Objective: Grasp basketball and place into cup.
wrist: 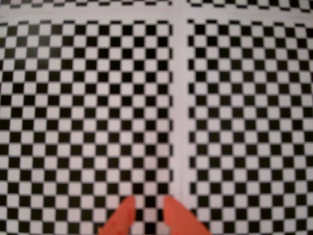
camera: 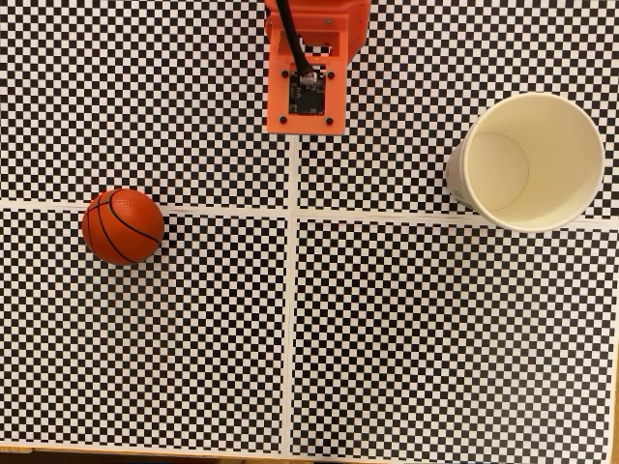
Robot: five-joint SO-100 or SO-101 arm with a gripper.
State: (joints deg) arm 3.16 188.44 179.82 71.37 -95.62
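Fingertips [wrist: 146, 215] poking up from the bottom edge of the wrist view, orange, tapering, standing slightly apart with a narrow strip of checkered surface showing between them, pinching nothing. Hanging above a black-and-white checkerboard surface [wrist: 88, 112] spreading across that whole view, somewhat blurred. Running upward past the tips, a pale seam [wrist: 180, 98], meeting a second pale band near the top edge.

Lying along the bottom of the fixed view, a thin strip of wooden edge [camera: 145, 450] bordering the checkered sheets. Crossing near the middle, the same two white seams [camera: 290, 319] dividing the pattern into four panels. Resting on the left, well apart from everything else, the basketball [camera: 122, 226], orange-red with black curved lines, sitting just below the horizontal seam and touching the surface. Standing on the right side, the cup [camera: 571, 208], cream-white, upright, mouth open toward the camera, interior bare, straddling the horizontal seam. Entering from the top edge, the boxy orange arm housing [camera: 308, 68] with a dark circuit board and a black cable, positioned between ball and cup, touching neither.
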